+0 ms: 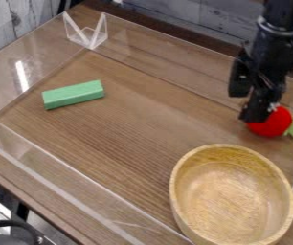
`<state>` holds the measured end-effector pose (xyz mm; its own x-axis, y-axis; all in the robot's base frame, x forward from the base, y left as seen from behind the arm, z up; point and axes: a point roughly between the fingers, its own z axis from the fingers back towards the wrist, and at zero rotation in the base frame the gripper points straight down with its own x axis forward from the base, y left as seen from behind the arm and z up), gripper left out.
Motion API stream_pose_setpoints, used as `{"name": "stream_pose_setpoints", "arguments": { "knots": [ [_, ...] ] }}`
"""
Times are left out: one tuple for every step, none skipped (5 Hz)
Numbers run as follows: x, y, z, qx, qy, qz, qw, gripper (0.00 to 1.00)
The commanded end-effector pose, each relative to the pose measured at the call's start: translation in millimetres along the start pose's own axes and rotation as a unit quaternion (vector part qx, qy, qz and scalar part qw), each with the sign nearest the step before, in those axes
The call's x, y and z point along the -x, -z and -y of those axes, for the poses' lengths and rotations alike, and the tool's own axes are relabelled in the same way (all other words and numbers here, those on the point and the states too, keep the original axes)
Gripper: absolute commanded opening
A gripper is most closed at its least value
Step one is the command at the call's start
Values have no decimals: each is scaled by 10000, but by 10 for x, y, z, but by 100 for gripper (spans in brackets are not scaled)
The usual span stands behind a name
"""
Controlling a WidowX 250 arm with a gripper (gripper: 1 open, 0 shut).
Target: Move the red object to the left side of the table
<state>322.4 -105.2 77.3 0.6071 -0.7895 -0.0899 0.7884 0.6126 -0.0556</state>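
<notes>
The red object [276,122] sits at the right edge of the frame, a little above mid-height, resting on the brown wood-grain counter [149,124] with its small light-green piece pointing toward the right border, close to the clear plastic wall there. In this single camera view the black pincer [256,99] hangs straight down from the arm that enters at the upper right corner, its two dark fingers [238,81] spread wide apart and empty, with nothing between them. The lower finger overlaps the upper left part of the red object in the picture; whether it actually touches the toy cannot be told from this angle. A round wooden bowl [233,196] fills the lower right of the frame, upright and empty, just below the red object and apart from it. A green rectangular block [74,94] lies flat at the left of the frame, well apart from the bowl and the red toy. Low clear plastic walls [59,182] border the counter, running along the lower left, and a small clear folded stand [85,32] sits at the upper left, near the back wall.
</notes>
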Motion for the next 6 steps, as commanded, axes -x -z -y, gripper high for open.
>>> {"name": "stream_pose_setpoints", "arguments": {
  "knots": [
    [-265,-120,-45,-249,521,278,9979,100],
    [-408,-18,-95,-248,683,262,9970,100],
    [-488,106,-157,-200,683,204,9973,100],
    [-532,208,-198,-150,672,166,9975,100],
    [-556,287,-225,-96,667,157,9976,100],
    [-550,354,-220,-69,656,172,9977,100]
  ]
}}
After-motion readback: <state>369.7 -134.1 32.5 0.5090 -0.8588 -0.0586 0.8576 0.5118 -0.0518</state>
